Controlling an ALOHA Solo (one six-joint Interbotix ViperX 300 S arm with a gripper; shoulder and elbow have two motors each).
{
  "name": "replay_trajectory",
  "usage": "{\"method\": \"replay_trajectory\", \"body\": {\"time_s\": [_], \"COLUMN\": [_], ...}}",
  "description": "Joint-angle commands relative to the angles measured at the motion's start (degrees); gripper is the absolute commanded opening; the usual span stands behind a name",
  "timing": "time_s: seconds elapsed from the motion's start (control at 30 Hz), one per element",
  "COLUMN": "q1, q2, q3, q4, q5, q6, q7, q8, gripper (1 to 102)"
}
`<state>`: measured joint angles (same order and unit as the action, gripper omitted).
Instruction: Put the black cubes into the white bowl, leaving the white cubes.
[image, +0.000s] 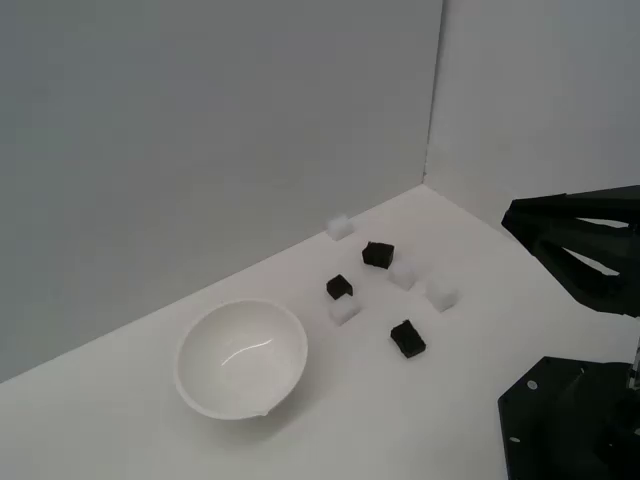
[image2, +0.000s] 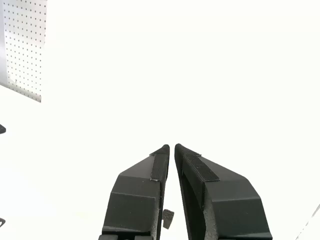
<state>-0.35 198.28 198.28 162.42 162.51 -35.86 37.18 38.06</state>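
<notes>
Exterior view: the gripper (image: 520, 222), jaws clenched on nothing at the right edge, should spread them and drop squarely over one of the three black cubes (image: 377, 254) at frame centre, sparing the white cubes (image: 441, 295), then carry it lower left to the white bowl (image: 241, 359) on the white table (image: 100, 430) by grey walls (image: 200, 130).

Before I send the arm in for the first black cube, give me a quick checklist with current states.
1. Bowl upright and empty: ok.
2. Three black cubes on the table, outside the bowl: ok.
3. Gripper holding nothing: ok; wrist view shows bare fingers nearly together.
4. Jaws open enough for a cube: not ok.
5. Black cubes clear of white cubes: not ok; white ones sit close beside two of them.
6. Gripper over a cube: not ok; in the exterior view it is off at that view's right edge.
</notes>
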Motion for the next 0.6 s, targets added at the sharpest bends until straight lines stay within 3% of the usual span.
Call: {"method": "replay_trajectory", "body": {"time_s": [0.0,0.43,0.57], "q1": [-0.9,-0.7,2.6], "q2": [0.8,0.7,-0.4], "q3": [0.8,0.8,-0.5], "q4": [-0.4,-0.8,-2.3], "q5": [-0.5,-1.1,-2.8], "q6": [-0.6,-0.6,0.6], "q7": [0.8,1.7,1.7], "q8": [0.3,0.2,0.2], "gripper": [3,3,3]}}
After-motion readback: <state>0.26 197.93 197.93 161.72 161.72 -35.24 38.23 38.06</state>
